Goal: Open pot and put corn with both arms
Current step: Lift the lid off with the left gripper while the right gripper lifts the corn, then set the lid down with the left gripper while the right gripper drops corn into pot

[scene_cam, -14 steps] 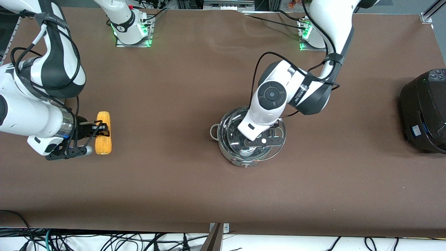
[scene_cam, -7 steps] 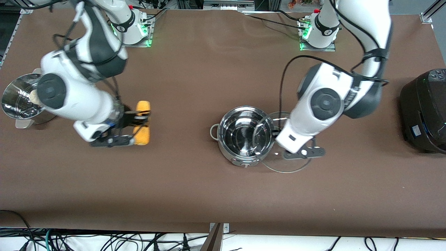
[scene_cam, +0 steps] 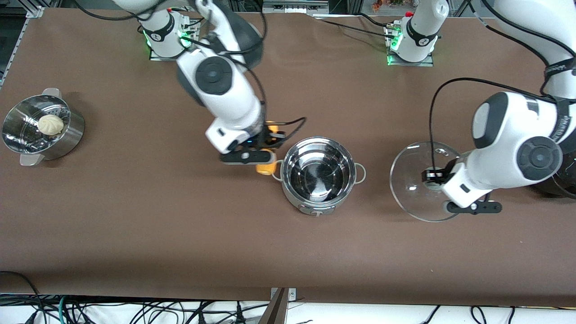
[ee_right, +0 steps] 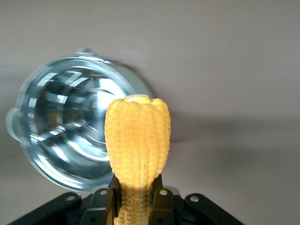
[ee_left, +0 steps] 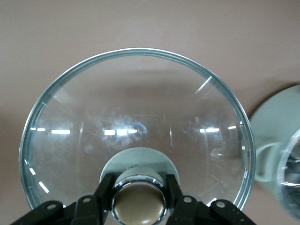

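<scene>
1. Steamer bowl w/ white bun sits at the right arm's end of your counter.
2. Your right hand is clamped on the corn cob, up in the air just beside the pot.
3. Pot's uncovered, mid-counter.
4. Your left hand grips the glass lid by its knob, over bare counter near the black cooker.

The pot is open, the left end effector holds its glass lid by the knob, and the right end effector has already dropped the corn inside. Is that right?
Not quite: the pot is open and holds nothing. The right end effector grips the corn in the air beside the pot's rim, as the right wrist view shows. The left end effector does hold the glass lid by its knob.
</scene>
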Controlling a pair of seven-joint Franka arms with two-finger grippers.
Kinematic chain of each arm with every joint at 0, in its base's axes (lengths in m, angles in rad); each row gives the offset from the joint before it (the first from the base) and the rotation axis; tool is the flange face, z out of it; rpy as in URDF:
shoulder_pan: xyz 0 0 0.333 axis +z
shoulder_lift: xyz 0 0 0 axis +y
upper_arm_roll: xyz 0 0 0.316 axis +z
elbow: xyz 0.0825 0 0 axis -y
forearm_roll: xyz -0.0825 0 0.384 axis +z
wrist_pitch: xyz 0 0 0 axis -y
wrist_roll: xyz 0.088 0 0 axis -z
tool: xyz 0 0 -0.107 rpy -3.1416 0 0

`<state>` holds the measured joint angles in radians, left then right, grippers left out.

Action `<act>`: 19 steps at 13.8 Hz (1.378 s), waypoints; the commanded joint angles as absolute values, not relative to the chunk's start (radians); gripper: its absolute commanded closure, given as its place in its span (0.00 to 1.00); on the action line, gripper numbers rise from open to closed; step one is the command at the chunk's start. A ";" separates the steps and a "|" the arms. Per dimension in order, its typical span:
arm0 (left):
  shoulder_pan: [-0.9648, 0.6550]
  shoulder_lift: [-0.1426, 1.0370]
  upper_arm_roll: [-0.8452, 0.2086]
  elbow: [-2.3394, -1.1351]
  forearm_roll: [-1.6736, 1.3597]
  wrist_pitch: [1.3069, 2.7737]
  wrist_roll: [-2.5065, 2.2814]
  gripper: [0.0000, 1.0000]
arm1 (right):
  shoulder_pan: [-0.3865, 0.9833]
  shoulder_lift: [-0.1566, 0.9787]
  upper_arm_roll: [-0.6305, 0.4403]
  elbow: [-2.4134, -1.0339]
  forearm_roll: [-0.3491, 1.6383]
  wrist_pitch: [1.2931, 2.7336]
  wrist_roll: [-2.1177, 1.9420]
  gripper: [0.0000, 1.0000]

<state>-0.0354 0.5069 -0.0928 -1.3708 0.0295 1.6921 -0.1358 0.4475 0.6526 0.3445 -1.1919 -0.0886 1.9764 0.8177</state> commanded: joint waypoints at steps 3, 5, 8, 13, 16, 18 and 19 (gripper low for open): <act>0.132 0.406 -0.107 -1.748 0.055 2.075 0.061 1.00 | 0.564 0.850 0.307 -0.988 -0.109 2.133 0.907 0.75; 0.144 0.437 -0.106 -1.755 0.057 2.126 0.092 1.00 | 0.578 0.876 0.307 -0.988 -0.107 2.195 0.907 0.75; 0.150 0.529 -0.100 -1.720 0.057 2.173 0.083 1.00 | 0.592 0.920 0.305 -0.989 -0.109 2.238 0.905 0.73; 0.155 0.606 -0.100 -1.712 0.048 2.201 0.077 0.85 | 0.612 0.980 0.305 -1.000 -0.109 2.261 0.908 0.66; 0.175 0.621 -0.101 -1.717 0.045 2.252 0.068 0.00 | 0.617 0.991 0.304 -1.008 -0.110 2.261 0.913 0.08; 0.176 0.609 -0.101 -1.720 0.044 2.241 0.011 0.00 | 0.617 0.983 0.304 -1.012 -0.145 2.255 0.904 0.00; 0.176 0.583 -0.104 -1.715 0.046 2.208 0.000 0.00 | 0.615 0.979 0.304 -1.012 -0.158 2.249 0.897 0.00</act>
<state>0.1689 0.6166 -0.0934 -1.7285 0.0337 2.2508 0.0420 0.6011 0.9739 0.3066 -1.0353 -0.1235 2.2684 0.8905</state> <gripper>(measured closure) 0.079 0.370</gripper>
